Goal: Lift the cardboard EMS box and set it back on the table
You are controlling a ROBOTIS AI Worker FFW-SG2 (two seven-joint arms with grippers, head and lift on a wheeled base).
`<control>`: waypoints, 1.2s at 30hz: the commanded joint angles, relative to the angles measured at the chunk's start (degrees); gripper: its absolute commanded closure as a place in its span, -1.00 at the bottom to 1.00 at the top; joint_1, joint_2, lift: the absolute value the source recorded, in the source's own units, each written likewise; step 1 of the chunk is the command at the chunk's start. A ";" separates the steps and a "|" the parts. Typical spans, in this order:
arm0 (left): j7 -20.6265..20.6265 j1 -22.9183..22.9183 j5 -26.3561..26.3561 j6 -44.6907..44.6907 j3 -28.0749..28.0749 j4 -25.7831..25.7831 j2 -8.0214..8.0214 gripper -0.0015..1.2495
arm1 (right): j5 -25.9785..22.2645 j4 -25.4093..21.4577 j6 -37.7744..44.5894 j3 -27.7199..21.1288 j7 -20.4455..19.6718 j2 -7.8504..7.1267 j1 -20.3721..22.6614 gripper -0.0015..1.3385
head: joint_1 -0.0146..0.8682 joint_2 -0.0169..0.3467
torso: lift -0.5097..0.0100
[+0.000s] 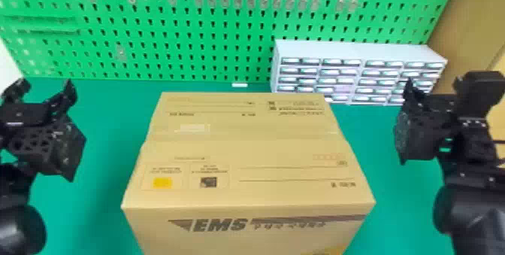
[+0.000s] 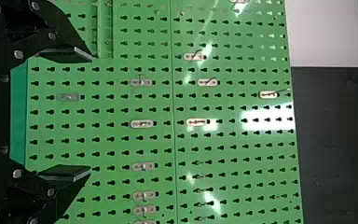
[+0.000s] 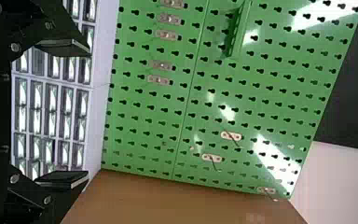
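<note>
The cardboard EMS box [image 1: 244, 149] stands in the middle of the green table, its flat top up and its printed front side toward me. Left of the box, apart from it, is my left gripper [image 1: 41, 92], open with nothing held. On the box's right, also apart from it, is my right gripper [image 1: 432, 88]. In the left wrist view the left gripper [image 2: 91, 114] has its two fingers wide apart. The right gripper [image 3: 91, 112] is likewise open in the right wrist view, nothing between its fingers.
A green pegboard [image 1: 169, 28] with several small hooks rises behind the table [image 1: 101, 122]. At the back right, a white cabinet of small drawers [image 1: 357, 51] stands close behind the box and near the right gripper. A small white piece [image 1: 239, 85] lies by the pegboard's foot.
</note>
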 commanded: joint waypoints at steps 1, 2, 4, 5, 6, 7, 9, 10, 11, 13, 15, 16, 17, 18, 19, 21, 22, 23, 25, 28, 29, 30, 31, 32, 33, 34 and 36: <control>0.00 -0.04 0.00 0.00 -0.06 0.00 0.00 -0.35 | 0.02 0.01 0.01 0.04 0.00 0.09 0.02 -0.49 | 0.57 -0.98 | 0.82; 0.00 -0.04 0.00 0.00 -0.06 0.00 0.00 -0.35 | 0.02 -0.08 0.01 -0.05 0.00 0.18 0.02 -0.49 | 0.57 -0.98 | 0.81; 0.00 -0.04 0.00 0.00 -0.06 0.00 0.00 -0.35 | 0.02 0.01 0.01 -0.23 0.00 0.27 0.11 -0.49 | 0.57 -0.98 | 0.80; 0.00 -0.04 0.00 0.00 -0.06 0.00 0.00 -0.35 | 0.02 0.01 0.01 -0.23 0.00 0.27 0.11 -0.49 | 0.57 -0.98 | 0.79; 0.00 -0.04 0.00 0.00 -0.06 0.00 0.00 -0.35 | 0.02 0.01 0.01 -0.23 0.00 0.27 0.11 -0.49 | 0.57 -0.98 | 0.78; 0.00 -0.04 0.00 0.00 0.03 0.00 0.00 -0.35 | 0.02 0.01 0.01 -0.14 0.00 0.27 0.11 -0.49 | 0.57 -0.98 | 0.78; 0.00 0.05 0.00 0.00 0.03 0.00 0.00 -0.34 | 0.02 0.01 0.01 -0.05 0.00 0.27 0.11 -0.49 | 0.57 -0.98 | 0.76; 0.00 0.05 0.00 0.00 0.03 0.00 -0.08 -0.35 | 0.02 -0.08 0.01 -0.05 0.00 0.27 0.11 -0.49 | 0.57 -0.98 | 0.75; 0.00 0.05 0.00 0.00 0.03 0.00 0.00 -0.35 | 0.02 0.01 0.01 -0.05 0.00 0.27 0.11 -0.49 | 0.57 -0.98 | 0.75; 0.00 0.05 0.00 0.00 -0.06 0.00 0.00 -0.35 | 0.02 0.01 0.01 0.04 0.00 0.36 0.02 -0.49 | 0.57 -0.98 | 0.73; 0.00 0.05 0.00 0.00 -0.06 0.00 0.00 -0.35 | 0.02 0.01 0.01 0.04 0.00 0.27 0.02 -0.49 | 0.57 -0.98 | 0.72; 0.00 0.05 0.00 0.00 0.03 0.00 0.00 -0.35 | 0.02 0.01 0.01 0.04 0.00 0.27 0.02 -0.49 | 0.57 -0.98 | 0.71; 0.00 0.05 0.00 0.00 -0.06 0.00 0.00 -0.35 | 0.02 0.01 0.01 0.04 0.00 0.27 0.02 -0.49 | 0.57 -0.98 | 0.70; 0.00 0.05 0.00 0.00 -0.06 0.00 0.00 -0.35 | 0.02 0.01 0.01 0.04 0.00 0.27 0.02 -0.49 | 0.57 -0.98 | 0.69; 0.00 0.05 0.09 0.00 -0.06 0.00 0.00 -0.35 | 0.02 0.01 0.01 0.04 0.00 0.27 0.02 -0.49 | 0.57 -0.98 | 0.68; 0.00 0.05 0.09 0.00 -0.06 0.00 0.00 -0.35 | 0.02 0.01 0.01 0.12 0.00 0.36 0.02 -0.49 | 0.57 -0.98 | 0.67; 0.00 0.05 0.09 0.00 0.03 0.00 0.00 -0.35 | 0.02 0.01 0.01 0.12 0.00 0.27 0.02 -0.49 | 0.57 -0.98 | 0.66; 0.00 0.05 0.09 0.00 -0.06 0.00 0.00 -0.35 | 0.02 0.01 0.01 0.12 0.00 0.36 0.02 -0.49 | 0.57 -0.98 | 0.65; 0.00 0.05 0.09 0.00 -0.06 0.00 0.00 -0.35 | 0.02 0.01 0.01 0.21 0.00 0.27 -0.06 -0.49 | 0.57 -0.98 | 0.64; 0.00 0.05 0.09 0.00 0.03 0.00 0.00 -0.35 | 0.02 0.01 0.01 0.30 0.00 0.27 -0.15 -0.49 | 0.57 -0.98 | 0.62; 0.00 0.05 0.09 0.00 -0.06 0.00 0.00 -0.35 | 0.02 0.01 0.01 0.39 0.00 0.36 -0.15 -0.49 | 0.57 -0.98 | 0.61; 0.00 0.05 0.18 0.00 -0.06 0.00 0.00 -0.35 | 0.02 0.01 0.01 0.39 0.00 0.27 -0.24 -0.49 | 0.57 -0.98 | 0.60; 0.00 0.05 0.09 0.00 -0.06 0.00 0.00 -0.35 | 0.02 0.01 0.01 0.39 0.00 0.27 -0.24 -0.49 | 0.57 -0.98 | 0.59; 0.00 0.05 0.09 0.00 -0.06 0.00 0.00 -0.35 | 0.02 0.01 0.01 0.39 0.00 0.27 -0.24 -0.49 | 0.57 -0.98 | 0.59; 0.00 0.05 0.18 0.00 -0.06 0.00 0.00 -0.35 | 0.02 0.01 0.01 0.39 0.00 0.27 -0.24 -0.49 | 0.57 -0.98 | 0.58; 0.00 0.05 0.09 0.00 -0.06 0.00 0.00 -0.35 | 0.02 0.01 0.01 0.30 0.00 0.27 -0.24 -0.49 | 0.57 -0.98 | 0.57; 0.00 0.05 0.18 0.00 -0.06 0.00 0.00 -0.35 | -0.15 0.01 0.01 0.30 0.00 0.27 -0.33 -0.49 | 0.57 -0.99 | 0.59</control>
